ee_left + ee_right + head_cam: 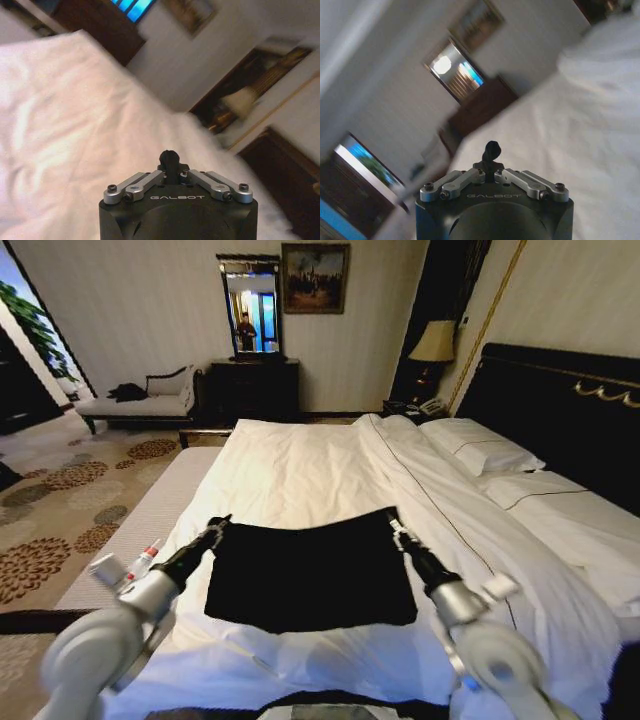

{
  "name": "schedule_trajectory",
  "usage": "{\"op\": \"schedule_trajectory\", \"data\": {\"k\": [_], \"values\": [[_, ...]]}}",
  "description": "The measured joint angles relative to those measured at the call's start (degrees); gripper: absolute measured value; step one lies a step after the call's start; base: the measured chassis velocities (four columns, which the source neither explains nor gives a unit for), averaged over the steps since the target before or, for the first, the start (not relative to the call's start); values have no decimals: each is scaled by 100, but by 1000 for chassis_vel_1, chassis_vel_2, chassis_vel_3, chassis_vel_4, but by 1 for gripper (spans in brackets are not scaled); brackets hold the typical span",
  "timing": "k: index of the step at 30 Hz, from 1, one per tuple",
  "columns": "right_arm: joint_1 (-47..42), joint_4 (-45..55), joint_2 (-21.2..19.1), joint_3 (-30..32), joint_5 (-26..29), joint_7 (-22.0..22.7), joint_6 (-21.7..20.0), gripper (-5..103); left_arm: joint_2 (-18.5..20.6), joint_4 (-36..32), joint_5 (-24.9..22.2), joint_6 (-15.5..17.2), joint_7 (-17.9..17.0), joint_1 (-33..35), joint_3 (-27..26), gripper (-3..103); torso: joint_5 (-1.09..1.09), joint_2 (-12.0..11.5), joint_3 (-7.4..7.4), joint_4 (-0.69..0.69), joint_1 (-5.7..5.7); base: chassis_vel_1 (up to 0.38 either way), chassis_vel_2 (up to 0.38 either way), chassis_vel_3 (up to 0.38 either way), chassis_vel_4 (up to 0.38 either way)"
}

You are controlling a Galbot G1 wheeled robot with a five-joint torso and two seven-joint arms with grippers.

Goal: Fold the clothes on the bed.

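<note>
In the head view, the black T-shirt (310, 575) hung over the near part of the bed (300, 475), the left gripper (219, 524) and right gripper (394, 523) pinching its far corners. In each wrist view, the fingers were together on dark cloth.

Black T-shirt (310, 580), no lettering visible, on the bed's (300, 465) white duvet. White pillows (480, 450) with thin dark piping stand against a dark headboard (560, 410) bearing gold trim. Carpet (70, 490): beige with brown floral medallions. Grey bench (140, 525) at the bedside. Pale chaise (140, 400); dark wooden dresser (250, 388). Left gripper (218, 525) and right gripper (395, 527): black fingers, silver arms.
</note>
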Motion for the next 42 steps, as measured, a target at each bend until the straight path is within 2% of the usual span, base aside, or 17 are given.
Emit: {"op": "schedule_trajectory", "data": {"k": [1,2,4,6,7,8,11,12,15,16,21,26,27,30,32,39,42], "values": [[432,-635,-19,-368,38,-76,-24,3,2,671,283,-6,78,-402,368,3,0,-1,0,-2,2,0,0,0,0],[432,-635,-19,-368,38,-76,-24,3,2,671,283,-6,78,-402,368,3,0,-1,0,-2,2,0,0,0,0],[1253,-1776,44,-1003,26,-264,-33,3,-72,1757,812,-65,257,-1046,968,3,-1,-2,2,3,3,0,0,0,0],[1813,-2609,160,-1439,-95,-530,40,3,-195,2598,1173,-219,432,-1511,1291,3,1,-2,1,4,3,0,0,0,0],[1813,-2609,160,-1439,-95,-530,40,3,-195,2598,1173,-219,432,-1511,1291,3,1,-2,1,4,3,0,0,0,0],[2021,-3033,224,-1605,-156,-686,90,3,-262,2978,1329,-294,510,-1700,1414,3,0,-2,1,2,2,0,0,0,0],[2493,-4034,410,-1891,-293,-1190,296,3,-440,3914,1727,-585,917,-2177,1632,3,0,-2,1,1,3,0,0,0,0],[2493,-4034,410,-1891,-293,-1190,296,3,-440,3914,1727,-585,917,-2177,1632,3,0,-2,1,1,3,0,0,0,0],[2724,-4617,545,-1917,-318,-1618,535,3,-558,4560,2003,-882,1338,-2398,1707,3,-1,-1,-1,1,1,0,0,0,0],[2724,-4617,545,-1917,-318,-1618,535,3,-558,4560,2003,-882,1338,-2398,1707,3,-1,-1,-1,1,1,0,0,0,0],[2659,-4836,624,-1757,-283,-2231,894,3,-678,4782,2072,-1262,1735,-2291,1591,3,0,0,-1,2,0,0,0,0,0],[2187,-4580,628,-1483,-92,-3462,1419,3,-683,4480,1941,-1580,2124,-1889,1423,3,0,1,-2,1,-1,0,0,0,0],[2187,-4580,628,-1483,-92,-3462,1419,3,-683,4480,1941,-1580,2124,-1889,1423,3,0,1,-2,1,-1,0,0,0,0],[1845,-4413,611,-1395,-90,-4350,1669,3,-589,4177,1963,-1767,2431,-1551,1367,3,-1,2,-2,1,-2,0,0,0,0],[1588,-4310,581,-1349,-166,-4751,1780,3,-492,3959,2053,-1826,2570,-1293,1339,3,0,2,-2,1,-2,0,0,0,0],[963,-4039,513,-1194,-427,-4905,1912,3,-364,3426,2251,-1897,2644,-513,1221,3,0,2,-3,2,-2,0,0,0,0],[529,-3747,491,-1058,-501,-4678,1944,3,-331,3093,2252,-1924,2645,-49,1065,3,-1,2,-3,1,-2,0,0,0,0]]}}
